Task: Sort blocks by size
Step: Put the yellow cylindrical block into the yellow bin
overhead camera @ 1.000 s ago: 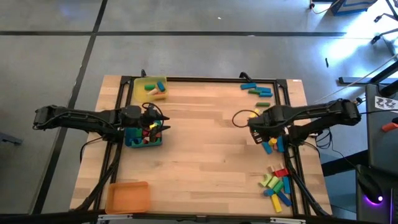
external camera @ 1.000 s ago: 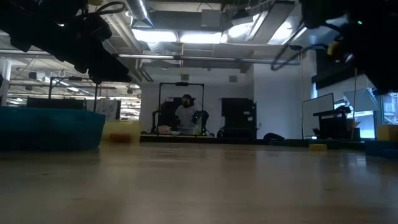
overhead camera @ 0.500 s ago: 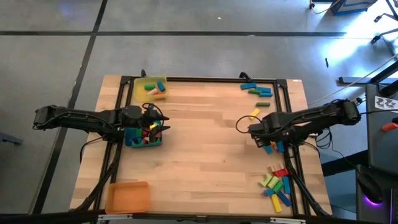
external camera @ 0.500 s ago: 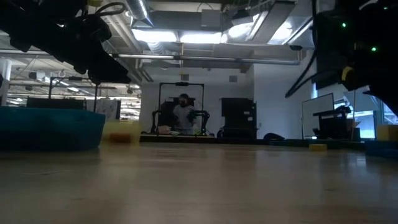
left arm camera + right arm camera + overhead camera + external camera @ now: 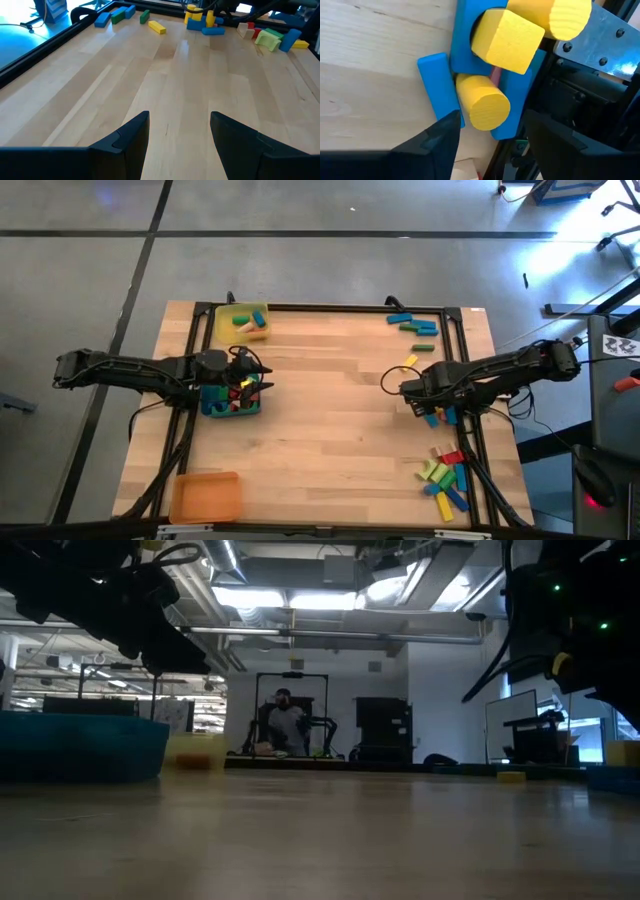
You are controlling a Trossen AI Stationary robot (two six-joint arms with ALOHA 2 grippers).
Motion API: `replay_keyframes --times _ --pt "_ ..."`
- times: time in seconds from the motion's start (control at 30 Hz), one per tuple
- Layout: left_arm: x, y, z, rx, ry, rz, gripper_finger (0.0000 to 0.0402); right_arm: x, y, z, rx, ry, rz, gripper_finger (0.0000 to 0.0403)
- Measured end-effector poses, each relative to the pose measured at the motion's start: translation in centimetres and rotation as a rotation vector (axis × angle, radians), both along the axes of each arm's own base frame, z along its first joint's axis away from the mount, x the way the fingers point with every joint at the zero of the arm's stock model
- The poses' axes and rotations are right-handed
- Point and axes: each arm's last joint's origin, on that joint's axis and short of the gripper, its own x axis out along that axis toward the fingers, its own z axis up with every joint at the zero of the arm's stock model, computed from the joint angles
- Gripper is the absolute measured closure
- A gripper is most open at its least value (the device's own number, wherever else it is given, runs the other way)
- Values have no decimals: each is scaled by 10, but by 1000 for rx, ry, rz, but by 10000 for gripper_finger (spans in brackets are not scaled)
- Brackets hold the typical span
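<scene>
Precision matters here: the right gripper [image 5: 490,145], fingers spread and empty, hangs low over a tight cluster near the desk's [image 5: 330,400] right edge, so it should straddle only the smooth yellow cylinder [image 5: 482,102], clear of the flat blue block [image 5: 437,85] touching it; the left gripper [image 5: 177,132], parted and empty, waits by the blue tray [image 5: 215,408]

— What's the bench [image 5: 340,410] like?
— Pale wood planks in a black frame. A yellow tray [image 5: 240,322] sits at its far left corner, a blue tray [image 5: 232,402] at the left edge, an orange tray [image 5: 205,496] near left.
— And loose blocks?
— Clusters along the right side: far corner [image 5: 414,325], mid-edge [image 5: 437,415], near corner [image 5: 444,478], plus one yellow block [image 5: 409,362].
</scene>
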Motion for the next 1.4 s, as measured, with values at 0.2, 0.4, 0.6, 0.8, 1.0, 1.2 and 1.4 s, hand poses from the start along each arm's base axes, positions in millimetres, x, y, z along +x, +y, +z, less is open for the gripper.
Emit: replay_keyframes --times 0.2,0.4,0.6,0.8,1.0,1.2,1.4 --pt "0 0 0 0 2 0 206 2 0 -2 -6 11 -2 207" --pt "0 0 0 0 2 0 206 6 1 -10 15 70 18 210" --pt "0 0 0 0 2 0 206 11 1 -18 10 123 17 210" --pt "0 0 0 12 5 -5 206 16 2 -20 28 99 27 210" --pt "0 0 0 12 6 -5 206 27 3 -23 48 -26 42 210" --pt "-1 0 -2 13 20 -6 206 27 3 -23 28 -25 48 210" --pt "-1 0 -2 13 28 -7 206 32 3 -24 21 -75 56 228"
